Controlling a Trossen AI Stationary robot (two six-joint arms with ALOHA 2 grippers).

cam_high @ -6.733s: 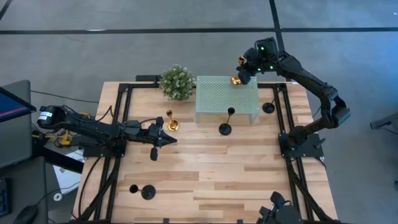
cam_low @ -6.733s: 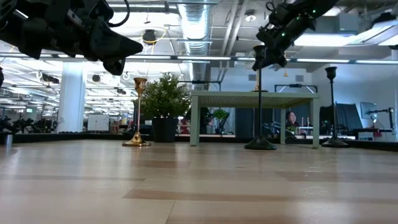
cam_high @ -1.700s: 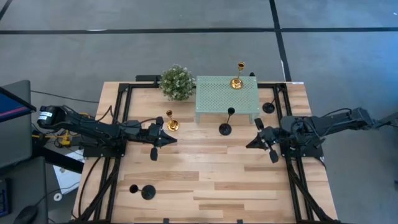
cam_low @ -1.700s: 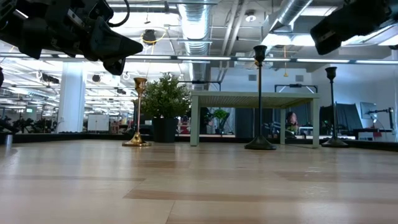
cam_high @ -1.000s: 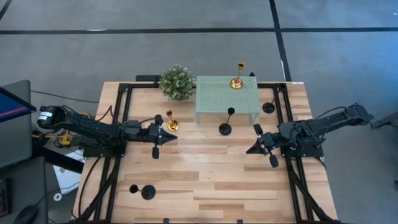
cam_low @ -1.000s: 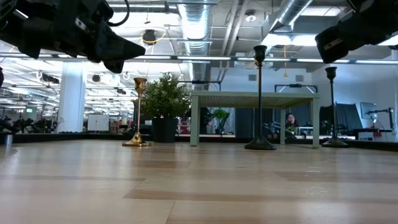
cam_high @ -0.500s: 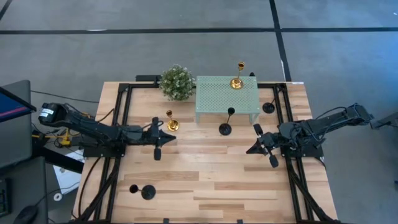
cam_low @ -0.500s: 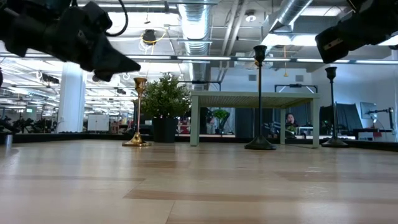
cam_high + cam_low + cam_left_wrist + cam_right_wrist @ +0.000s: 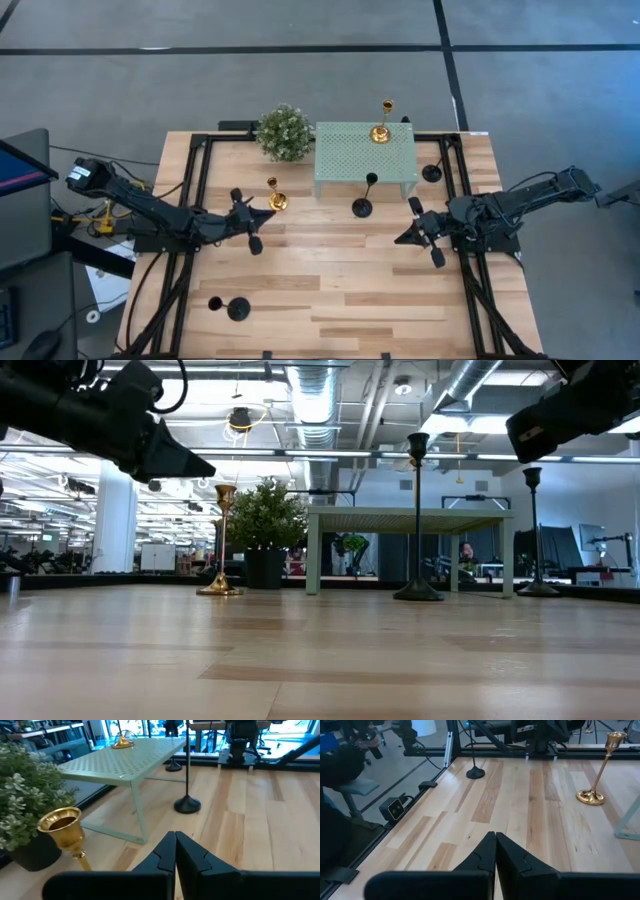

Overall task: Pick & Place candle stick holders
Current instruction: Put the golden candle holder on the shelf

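The left gripper (image 9: pixel 268 212) is hovering over the desk (image 9: pixel 330 290) just short of a gold holder (image 9: pixel 276 198), its fingers (image 9: pixel 165 855) pressed together on nothing. The right gripper (image 9: pixel 400 239) is hanging over the desk's right side, fingers (image 9: pixel 486 851) likewise closed and empty.

A second gold holder (image 9: pixel 381 128) is standing on the green stand (image 9: pixel 350 165), its base partly hidden by its own stem from above. One black holder (image 9: pixel 364 203) is standing just in front of the stand, its cup overlapping the stand's edge in the high view. Another black holder (image 9: pixel 432 172) is sitting at the desk's right rail, hard to pick out against the dark frame. A third (image 9: pixel 236 308) is near the front left corner; whether it is upright or lying down cannot be told. The plant (image 9: pixel 284 131) is sitting beside the stand's left end. In the low view both arms are cut off by the top edge.
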